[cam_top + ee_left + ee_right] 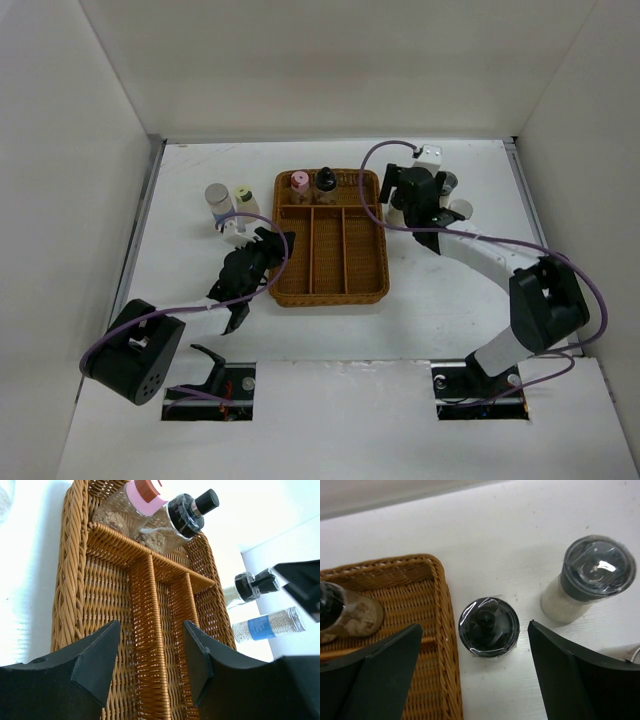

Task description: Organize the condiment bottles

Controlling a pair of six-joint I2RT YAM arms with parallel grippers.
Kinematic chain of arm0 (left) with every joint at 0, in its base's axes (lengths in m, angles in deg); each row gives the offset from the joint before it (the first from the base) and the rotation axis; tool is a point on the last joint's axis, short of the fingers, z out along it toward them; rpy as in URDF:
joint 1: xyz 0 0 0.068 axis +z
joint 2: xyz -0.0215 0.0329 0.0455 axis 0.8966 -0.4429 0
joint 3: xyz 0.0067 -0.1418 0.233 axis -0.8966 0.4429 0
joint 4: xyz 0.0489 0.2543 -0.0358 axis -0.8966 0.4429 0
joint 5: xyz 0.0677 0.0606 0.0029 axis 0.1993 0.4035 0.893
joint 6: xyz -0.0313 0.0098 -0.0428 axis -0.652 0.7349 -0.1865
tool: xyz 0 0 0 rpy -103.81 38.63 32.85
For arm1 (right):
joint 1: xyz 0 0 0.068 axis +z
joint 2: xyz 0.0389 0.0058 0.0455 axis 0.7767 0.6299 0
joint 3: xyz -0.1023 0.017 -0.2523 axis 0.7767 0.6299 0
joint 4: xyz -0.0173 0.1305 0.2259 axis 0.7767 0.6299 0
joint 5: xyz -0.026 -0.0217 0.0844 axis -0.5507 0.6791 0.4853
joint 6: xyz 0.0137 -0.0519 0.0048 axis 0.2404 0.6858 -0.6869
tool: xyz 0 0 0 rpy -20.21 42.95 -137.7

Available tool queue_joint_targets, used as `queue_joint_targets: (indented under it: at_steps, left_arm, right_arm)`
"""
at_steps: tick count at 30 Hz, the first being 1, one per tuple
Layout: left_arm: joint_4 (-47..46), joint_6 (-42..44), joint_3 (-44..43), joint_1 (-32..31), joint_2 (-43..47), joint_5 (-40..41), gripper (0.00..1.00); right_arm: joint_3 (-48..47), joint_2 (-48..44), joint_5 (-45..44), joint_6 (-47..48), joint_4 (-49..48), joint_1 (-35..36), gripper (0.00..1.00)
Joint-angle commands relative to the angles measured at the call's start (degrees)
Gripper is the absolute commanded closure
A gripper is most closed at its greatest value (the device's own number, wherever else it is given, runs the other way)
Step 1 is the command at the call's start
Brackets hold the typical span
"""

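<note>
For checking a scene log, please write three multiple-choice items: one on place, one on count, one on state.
1. Where is the pink-capped bottle? A) left of the tray B) in the tray's far compartment C) right of the tray
2. Bottles inside the tray? A) none B) four C) two
3. The right claw is: A) open above the black-capped bottle beside the tray B) shut on a bottle C) out of view
Answers: 1B, it stands behind the far divider; 2C, two caps show inside; 3A, its fingers stand wide apart.
</note>
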Motion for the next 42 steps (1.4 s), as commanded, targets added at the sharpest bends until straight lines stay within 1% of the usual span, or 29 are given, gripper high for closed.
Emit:
queue_joint_targets:
  at_steps: [1,6,11,14,17,19,22,26,33,36,40,42]
  left_arm:
    - [-3.5,0.8,-0.1,-0.2,0.3,0.3,0.49]
    - [-3.5,0.9,0.0,-0.1,0.7,0.5,0.49]
    - [-3.5,0.7,0.1,0.3,0.5,0.2,0.49]
    - [-3.5,1.3,-0.1,0.1,0.4,0.6,0.49]
    - [-3.5,0.9,0.1,0.5,0.7,0.2,0.48]
    - [-3.4,1.3,0.0,0.2,0.9,0.6,0.48]
    - [-3.5,1.1,-0.1,0.6,0.2,0.1,0.48]
    - [-3.5,1.6,-0.1,0.2,0.6,0.6,0.48]
    - [-3.6,1.8,0.0,0.6,0.8,0.6,0.48]
    - [-3.6,1.2,0.2,1.2,0.9,0.2,0.48]
    - [-3.6,1.2,0.2,1.3,0.8,0.2,0.47]
    - [-3.6,0.8,0.4,1.6,0.9,0.1,0.47]
  right_arm:
    - [-1.5,2.4,-0.2,-0.7,0.1,-1.0,0.06]
    - [-3.7,6.8,3.5,-1.8,0.7,-2.6,0.05]
    - [-5.3,10.1,5.2,-3.5,0.7,-3.8,0.11]
    - [-6.1,11.0,5.5,-3.7,0.3,-3.9,0.2]
    - [-7.2,11.7,5.1,-3.3,0.0,-4.0,0.41]
    - [-6.8,10.2,4.3,-3.2,-0.7,-3.7,0.5]
    - [-6.0,6.8,2.6,-2.0,-3.6,-3.7,0.5]
    - [-7.5,4.7,2.4,0.7,-6.1,-1.1,0.51]
    - [-13.0,7.5,0.4,3.3,-8.0,3.6,0.51]
    - [-15.0,9.6,0.4,3.7,-8.8,4.5,0.51]
    - [-16.2,9.8,-1.8,5.0,-10.7,5.9,0.52]
    - [-17.0,10.4,-1.5,6.0,-12.1,6.3,0.51]
